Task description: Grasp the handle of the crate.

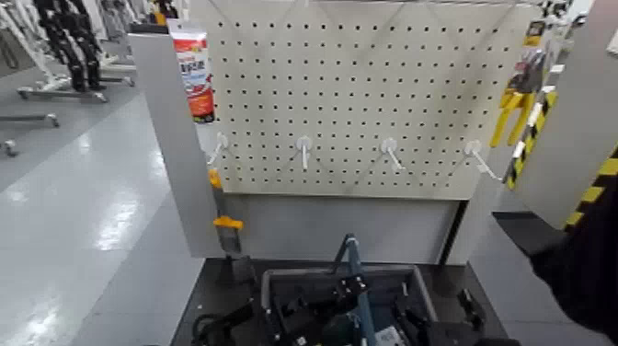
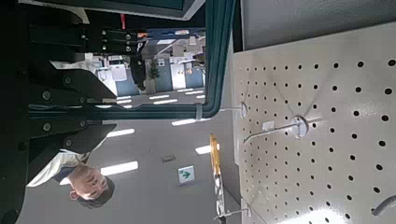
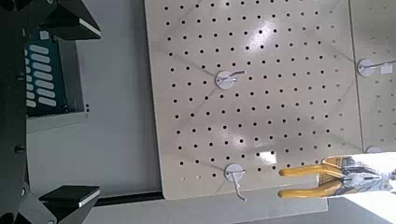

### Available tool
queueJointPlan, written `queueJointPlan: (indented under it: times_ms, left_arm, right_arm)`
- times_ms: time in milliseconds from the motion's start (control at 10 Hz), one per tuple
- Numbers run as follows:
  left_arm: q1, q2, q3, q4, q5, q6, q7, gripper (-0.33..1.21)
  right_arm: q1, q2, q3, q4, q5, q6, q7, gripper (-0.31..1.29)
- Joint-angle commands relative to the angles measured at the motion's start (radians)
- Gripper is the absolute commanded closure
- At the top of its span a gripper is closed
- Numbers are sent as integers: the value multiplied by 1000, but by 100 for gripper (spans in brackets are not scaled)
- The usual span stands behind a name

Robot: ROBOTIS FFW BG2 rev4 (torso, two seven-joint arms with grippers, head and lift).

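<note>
The dark grey-blue crate (image 1: 425, 281) sits at the bottom centre of the head view, below the pegboard. Its thin handle (image 1: 355, 267) stands raised from the crate's middle. My left gripper (image 1: 342, 293) is on the handle's top bar and looks shut on it. In the left wrist view the handle's bar (image 2: 220, 65) runs between my dark fingers (image 2: 70, 140) and bends toward the picture's top. My right gripper (image 1: 440, 329) hangs over the crate's right side, apart from the handle. In the right wrist view its fingers (image 3: 67, 19) are spread wide, with the crate's slatted wall (image 3: 42, 70) between them.
A white pegboard (image 1: 368, 92) with several white hooks (image 1: 304, 145) stands just behind the crate on grey posts (image 1: 175, 138). Yellow pliers (image 3: 318, 170) hang at its right edge. A red and white package (image 1: 195, 69) hangs at the left. A person (image 2: 86, 183) shows in the left wrist view.
</note>
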Motion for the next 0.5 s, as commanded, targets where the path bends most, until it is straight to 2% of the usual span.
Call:
queueJointPlan:
  times_ms: [100,300,500]
  left_arm:
    - [1,2,-1,-5,4,0,0,119]
    - [-2,3,-5,-3,5,0,0,119]
    - [-5,5,-10,-1,8,0,0,119]
  right_arm:
    - [0,-1,-2,-4,2,10,5,13]
    - [0,-1,-7,-6,4,13,18,13]
    - [0,2,-13,-15,24,29,26,13]
